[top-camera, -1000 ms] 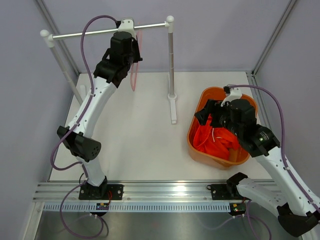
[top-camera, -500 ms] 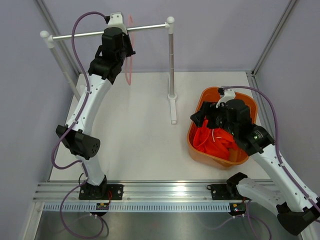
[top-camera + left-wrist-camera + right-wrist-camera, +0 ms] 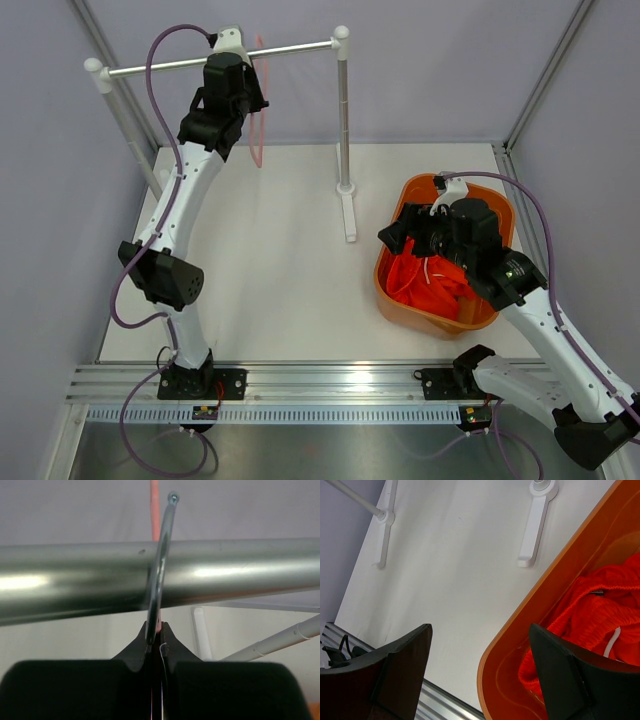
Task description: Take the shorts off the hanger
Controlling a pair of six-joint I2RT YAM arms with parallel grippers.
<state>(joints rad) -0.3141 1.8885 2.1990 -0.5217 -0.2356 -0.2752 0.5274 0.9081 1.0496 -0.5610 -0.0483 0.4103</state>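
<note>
Table (image 3: 270,260): white, inside grey walls; rail (image 3: 200,65) at far left.
Left gripper (image 3: 156,630): we see it pinched on the hanger (image 3: 161,570). Wrist view shows the hook crossing the rail; top view shows only the pink loop.
Right gripper (image 3: 480,630): spread wide, holding nothing, over the basket (image 3: 520,615) rim.
Shorts (image 3: 430,280): bunched in the basket, off the hanger.

Bright orange-red shorts (image 3: 432,282) with a white drawstring sit in a deeper orange basket (image 3: 430,318) on the right. At the far left, a thin hanger (image 3: 259,150), seemingly pale pink, has a shiny silver hook (image 3: 161,570). The rail (image 3: 295,47) is silver with white ends. The surface (image 3: 270,270) is white and the cables (image 3: 150,70) are purple.
</note>
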